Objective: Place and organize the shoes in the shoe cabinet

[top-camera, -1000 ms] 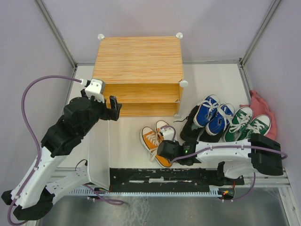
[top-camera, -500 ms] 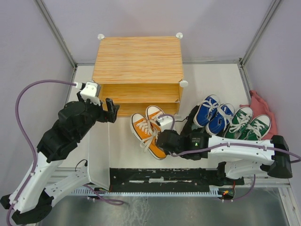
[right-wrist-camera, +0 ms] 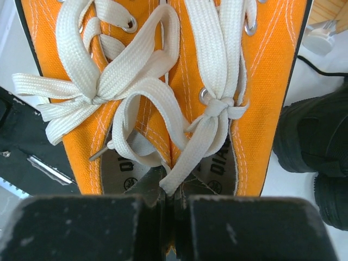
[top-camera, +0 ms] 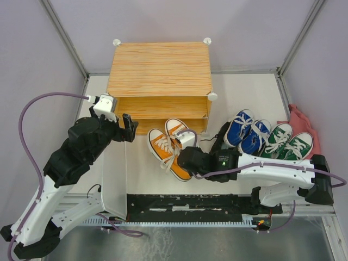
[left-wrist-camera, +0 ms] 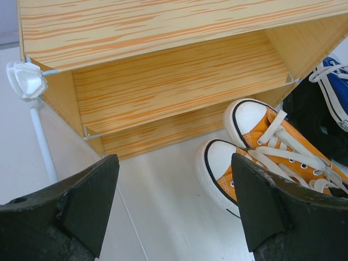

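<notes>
Your shoe cabinet (top-camera: 159, 70) stands just ahead of your left gripper (left-wrist-camera: 174, 212). Its wood-grain top and inner shelf face the fingers (left-wrist-camera: 81, 201), which are spread wide with nothing between them. A white translucent panel (top-camera: 114, 174) lies under that arm, behind the gripper.

Your right gripper (right-wrist-camera: 167, 204) is pinched tight on the orange sneakers (right-wrist-camera: 163, 65), clamping the two inner sides where the pair touch at the heel end. The white toes point away from it toward the cabinet's lower opening and sit just in front of that opening. From your left gripper, those toes show ahead and to the right.

Just right of your right gripper are the black boots (top-camera: 220, 147). The blue sneakers (top-camera: 247, 130) are beyond the boots, and the green sneakers (top-camera: 285, 142) are farther right along the arm. A pink cloth (top-camera: 302, 122) lies outermost, against the wall.

Directly in front of the right fingertips, each grey insole carries black print — "QIA" on one. The rest is hidden under the white laces (right-wrist-camera: 163, 103).
</notes>
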Controlling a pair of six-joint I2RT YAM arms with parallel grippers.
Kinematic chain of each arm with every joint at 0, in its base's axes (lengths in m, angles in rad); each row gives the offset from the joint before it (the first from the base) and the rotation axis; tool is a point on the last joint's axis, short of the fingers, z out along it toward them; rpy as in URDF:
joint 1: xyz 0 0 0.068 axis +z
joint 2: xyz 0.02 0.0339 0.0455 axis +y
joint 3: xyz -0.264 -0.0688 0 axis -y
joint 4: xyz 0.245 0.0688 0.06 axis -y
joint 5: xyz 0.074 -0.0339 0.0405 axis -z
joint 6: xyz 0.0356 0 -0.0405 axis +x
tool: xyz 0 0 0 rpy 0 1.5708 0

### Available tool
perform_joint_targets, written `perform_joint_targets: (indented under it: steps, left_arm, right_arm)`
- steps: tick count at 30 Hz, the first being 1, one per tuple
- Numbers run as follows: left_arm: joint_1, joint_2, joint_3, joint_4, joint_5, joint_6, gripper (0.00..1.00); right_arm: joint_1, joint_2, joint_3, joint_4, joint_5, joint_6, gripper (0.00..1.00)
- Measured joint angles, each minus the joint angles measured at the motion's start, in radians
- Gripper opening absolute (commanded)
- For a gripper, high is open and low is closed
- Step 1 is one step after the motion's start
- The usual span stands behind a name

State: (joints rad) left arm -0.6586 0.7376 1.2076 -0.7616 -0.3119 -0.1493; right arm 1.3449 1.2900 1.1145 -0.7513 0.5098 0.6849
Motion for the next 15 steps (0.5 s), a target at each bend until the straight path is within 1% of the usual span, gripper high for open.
perform_joint_targets:
  steps: [7,15]
  left_arm:
    - [0.000,-0.002,-0.001,0.000,0.000,0.000,0.90]
    - [0.000,-0.013,-0.003,-0.001,0.000,0.000,0.90]
  right_arm:
    - [-0.055,0.000,0.029,0.022,0.054,-0.048,0.02]
    - [-0.155,0.010,0.041,0.138,0.125,-0.067,0.02]
